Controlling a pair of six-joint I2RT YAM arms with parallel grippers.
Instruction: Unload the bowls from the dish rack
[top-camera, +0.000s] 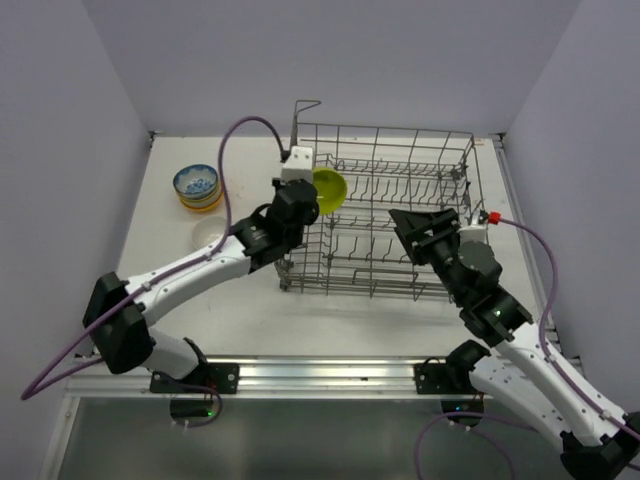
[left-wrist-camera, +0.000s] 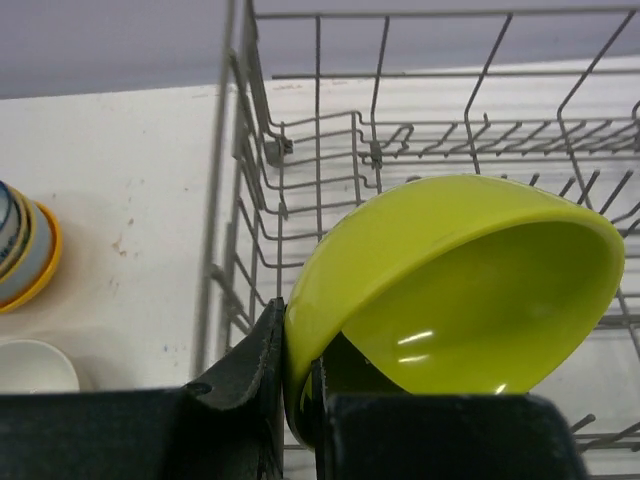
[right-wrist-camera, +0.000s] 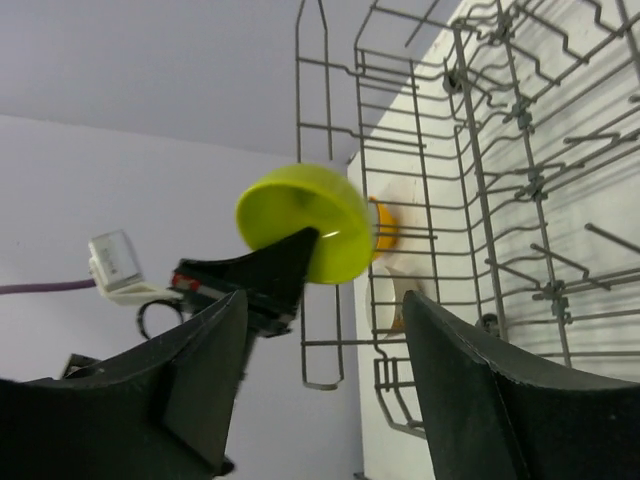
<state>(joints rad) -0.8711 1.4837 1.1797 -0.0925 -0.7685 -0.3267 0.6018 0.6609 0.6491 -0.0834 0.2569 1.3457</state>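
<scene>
The lime-yellow bowl (left-wrist-camera: 450, 290) is pinched by its rim in the left gripper (left-wrist-camera: 300, 350), one finger inside the bowl and one outside. It is held tilted on its side at the left end of the dish rack (top-camera: 385, 128), just inside the rack's left wall. The right gripper (right-wrist-camera: 325, 340) is spread wide with nothing between its fingers and is poised over the right part of the rack. The step in hand is judged to be the carrying-out of this bowl. The next move calls for it to be raised clear of the tines and the left wall, swung leftward over the table (top-camera: 250, 310), and set down near the stack of bowls (top-camera: 197, 186) and the small white bowl (top-camera: 210, 233) that stand there. No other bowl can be made out in the rack, so the task is judged nearly done. The grip on the rim is shown clearly only by the left wrist view. Both arms and the set-down area are given only by the top view. From the right wrist view the bowl's inside is seen, with an orange-yellow bowl glimpsed through the wires behind it.
</scene>
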